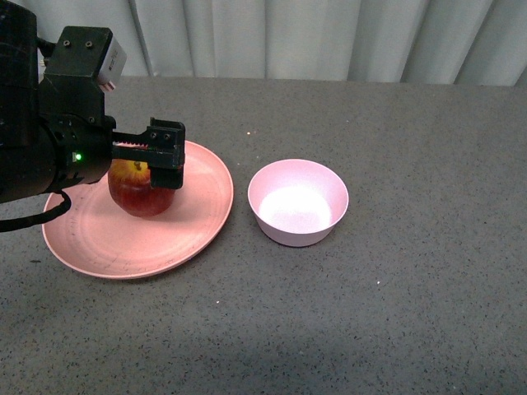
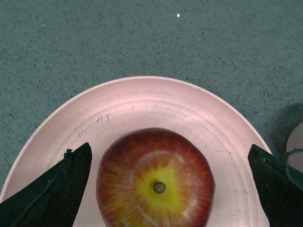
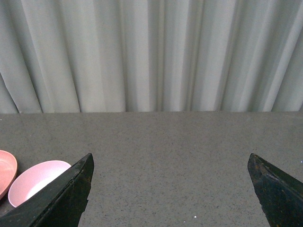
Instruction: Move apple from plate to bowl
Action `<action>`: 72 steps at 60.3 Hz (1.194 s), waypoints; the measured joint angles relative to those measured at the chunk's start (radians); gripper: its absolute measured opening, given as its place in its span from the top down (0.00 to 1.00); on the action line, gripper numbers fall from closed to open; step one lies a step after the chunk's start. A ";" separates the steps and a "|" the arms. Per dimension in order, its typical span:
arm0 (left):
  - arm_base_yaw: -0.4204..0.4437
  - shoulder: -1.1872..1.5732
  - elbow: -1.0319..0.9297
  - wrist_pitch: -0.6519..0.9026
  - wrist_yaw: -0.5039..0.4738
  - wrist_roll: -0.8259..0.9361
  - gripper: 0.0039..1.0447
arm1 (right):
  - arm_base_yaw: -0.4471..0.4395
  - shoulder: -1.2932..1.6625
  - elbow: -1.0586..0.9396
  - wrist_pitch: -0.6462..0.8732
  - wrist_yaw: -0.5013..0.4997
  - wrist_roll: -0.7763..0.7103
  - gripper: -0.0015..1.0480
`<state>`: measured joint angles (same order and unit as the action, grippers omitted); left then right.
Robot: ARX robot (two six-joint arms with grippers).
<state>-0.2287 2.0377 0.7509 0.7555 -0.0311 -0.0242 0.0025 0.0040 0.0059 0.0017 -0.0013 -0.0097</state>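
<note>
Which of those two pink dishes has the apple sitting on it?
The wide, shallow salmon-pink plate carries the apple; the smaller, deeper pale-pink bowl beside it is empty.

1. Front view: from the robot's body, raised and angled down across the table (image 1: 412, 313) at the plate (image 1: 123, 247), with the bowl (image 1: 288, 234) beside it and the curtain (image 1: 288, 37) beyond.
2. Left wrist view: close above the plate, facing almost straight down.
3. Right wrist view: low and well away from the plate, facing the curtain. It shares the bowl and the plate's edge with the front view.
</note>
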 joint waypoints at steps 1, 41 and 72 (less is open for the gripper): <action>-0.001 0.005 0.002 0.000 0.000 0.000 0.06 | 0.000 0.000 0.000 0.000 0.000 0.000 0.09; -0.002 0.064 0.007 0.001 -0.020 -0.014 0.25 | 0.000 0.000 0.000 0.000 0.000 0.000 0.09; -0.190 -0.151 0.055 -0.064 0.007 -0.109 0.28 | 0.000 0.000 0.000 0.000 0.000 0.000 0.09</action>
<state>-0.4183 1.8862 0.8055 0.6918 -0.0242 -0.1337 0.0025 0.0040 0.0055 0.0013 -0.0013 -0.0097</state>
